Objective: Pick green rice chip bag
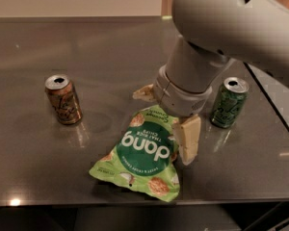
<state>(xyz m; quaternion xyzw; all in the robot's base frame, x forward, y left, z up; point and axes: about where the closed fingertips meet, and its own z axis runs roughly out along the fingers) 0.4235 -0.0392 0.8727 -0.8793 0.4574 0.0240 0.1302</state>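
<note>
A lime-green rice chip bag (143,154) lies flat near the front middle of a dark table (48,162). The gripper (164,126) hangs over the bag's far right end, fingers spread wide. A brown can (62,99) stands left, a green can (229,102) right.

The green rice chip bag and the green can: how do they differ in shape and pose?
The green rice chip bag lies flat; the green can stands upright. The bag is lime green, wide and crinkled; the can is darker, narrow and smooth. The gripper is open over the bag's top edge, not the can. Both are green.
</note>
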